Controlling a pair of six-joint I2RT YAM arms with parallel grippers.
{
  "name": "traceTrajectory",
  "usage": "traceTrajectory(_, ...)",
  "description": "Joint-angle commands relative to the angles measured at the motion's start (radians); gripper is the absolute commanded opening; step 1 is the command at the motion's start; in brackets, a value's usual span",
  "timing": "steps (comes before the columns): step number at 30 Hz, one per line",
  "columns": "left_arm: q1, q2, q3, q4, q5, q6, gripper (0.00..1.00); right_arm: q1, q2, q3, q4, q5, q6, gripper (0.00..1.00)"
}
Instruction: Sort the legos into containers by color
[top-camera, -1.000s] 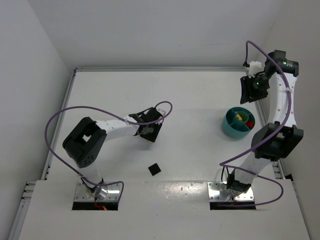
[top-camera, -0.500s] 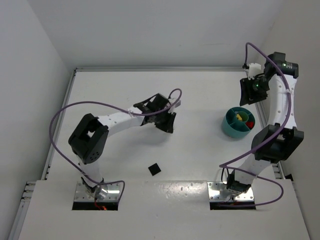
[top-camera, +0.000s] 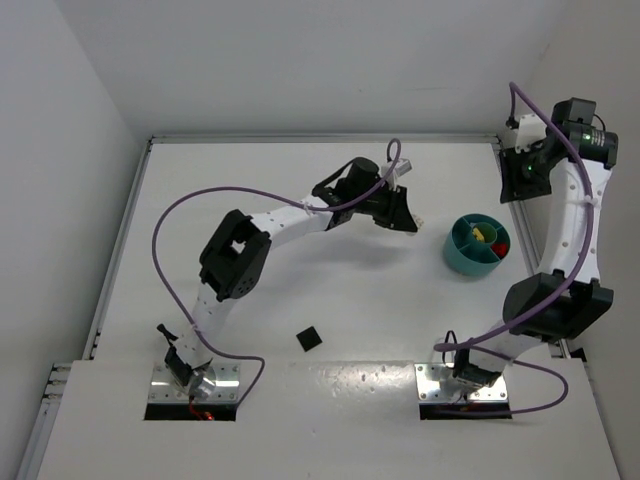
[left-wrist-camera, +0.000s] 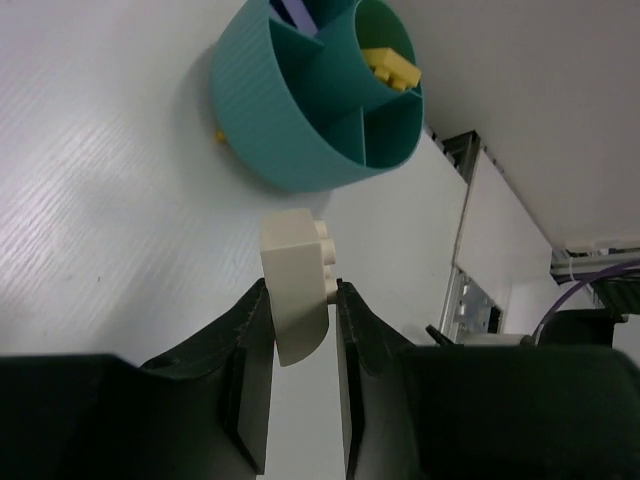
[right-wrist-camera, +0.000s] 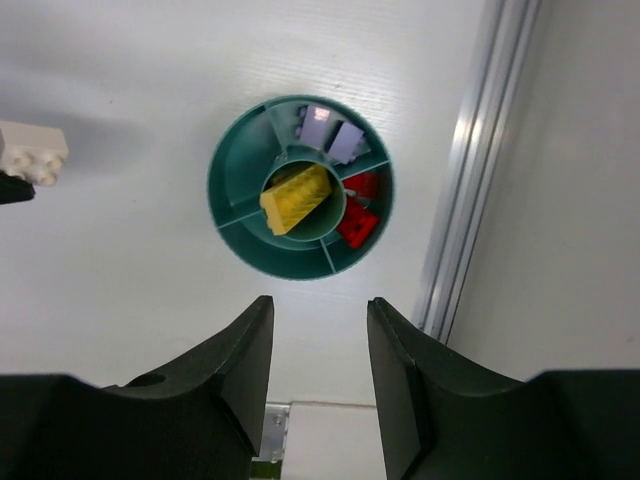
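Note:
My left gripper (top-camera: 410, 216) (left-wrist-camera: 303, 300) is shut on a white brick (left-wrist-camera: 297, 275), held above the table a little left of the teal dish (top-camera: 476, 244) (left-wrist-camera: 300, 110) (right-wrist-camera: 300, 189). The white brick also shows in the right wrist view (right-wrist-camera: 32, 155). The dish holds a yellow brick (right-wrist-camera: 295, 198) in its central ring, red bricks (right-wrist-camera: 358, 218) in one compartment and pale purple bricks (right-wrist-camera: 335, 137) in another. A flat black square (top-camera: 310, 339) lies on the table near the front. My right gripper (right-wrist-camera: 318, 325) is open and empty, high above the dish by the right wall (top-camera: 528, 172).
A metal rail (right-wrist-camera: 465, 180) runs along the table's right edge beside the dish. White walls (top-camera: 60, 150) close in the table at the left, back and right. Purple cables (top-camera: 180, 210) loop off both arms.
My left arm has swung right across the table with the white brick, from mid-left to just left of the dish. My right gripper has shifted slightly to the right, up by the wall.

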Motion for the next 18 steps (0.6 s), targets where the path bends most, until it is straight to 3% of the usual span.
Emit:
traceTrajectory(1,-0.028,0.041,0.107,0.157,0.051,-0.071,0.0,-0.011,-0.036,0.051,0.053,0.049,0.027,0.43)
traceTrajectory(6,-0.063,0.138,0.291,0.105,0.017,0.021,0.0,-0.011,-0.027,0.051,0.064,0.049,0.049,0.43)
traceTrajectory(18,-0.074,0.215,0.33,0.235,0.034,0.055,0.0,-0.042,0.055,0.085,0.084,0.031,0.049,0.43)
